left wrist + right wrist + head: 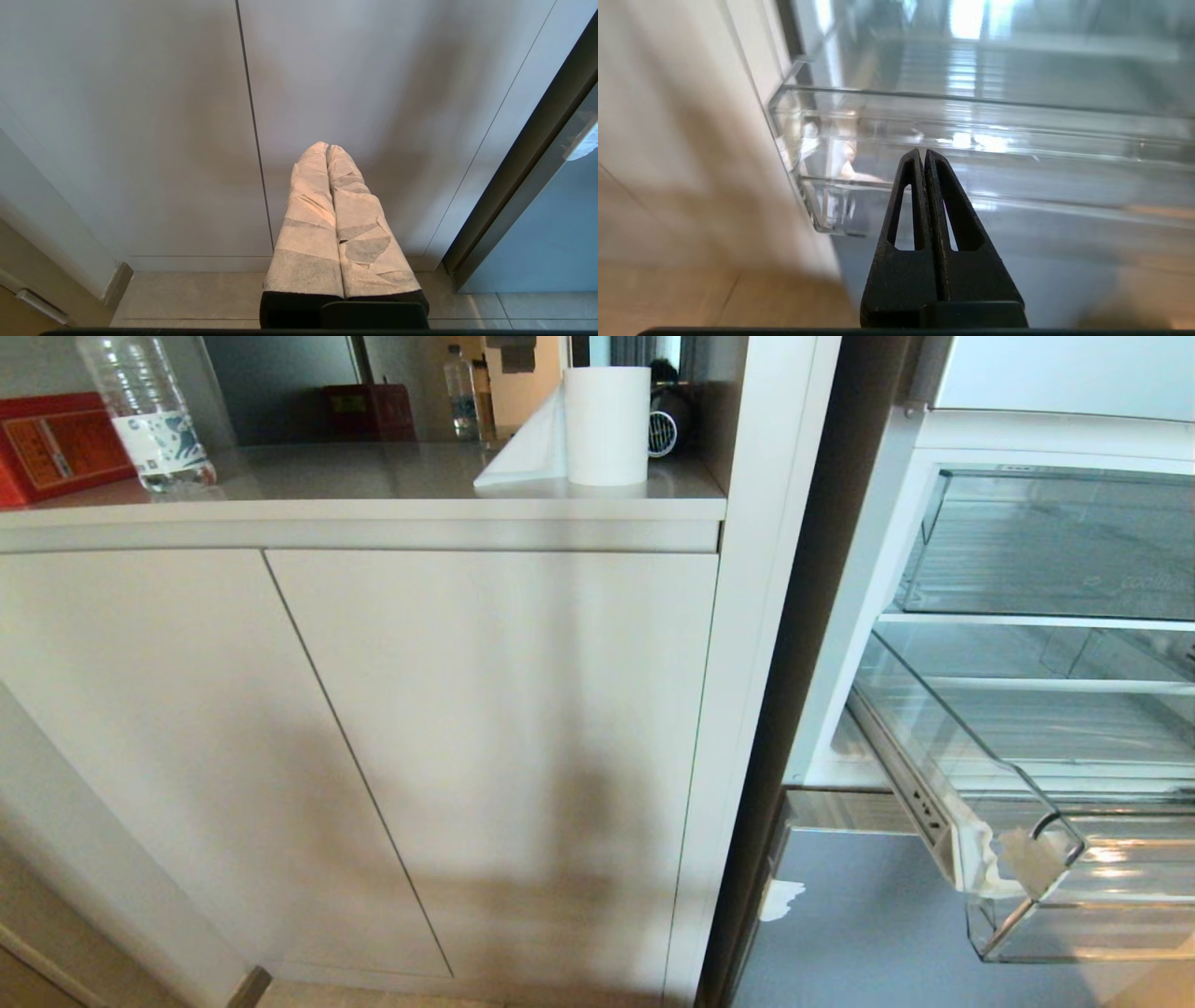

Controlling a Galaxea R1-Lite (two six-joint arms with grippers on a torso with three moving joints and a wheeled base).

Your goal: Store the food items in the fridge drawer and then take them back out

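The fridge drawer (pixel 934 737) is pulled out of the open fridge at the right of the head view, clear and ribbed, with a whitish patch (pixel 980 859) on its front corner. Nothing lies in the part of it that shows. The food items are out of view. My right gripper (pixel 923 153) shows only in the right wrist view, its black fingers shut on nothing, just in front of the fridge drawer's clear front wall (pixel 1017 126). My left gripper (pixel 328 147), wrapped in white tape, is shut and empty, low before the cabinet doors (pixel 187 140).
A shorter clear bin (pixel 1055 541) sits above the drawer. Pale cabinet doors (pixel 485 737) fill the left. On the counter above stand a paper towel roll (pixel 607 425), a water bottle (pixel 149 411) and a red box (pixel 51 443). A grey panel (pixel 859 924) lies below the drawer.
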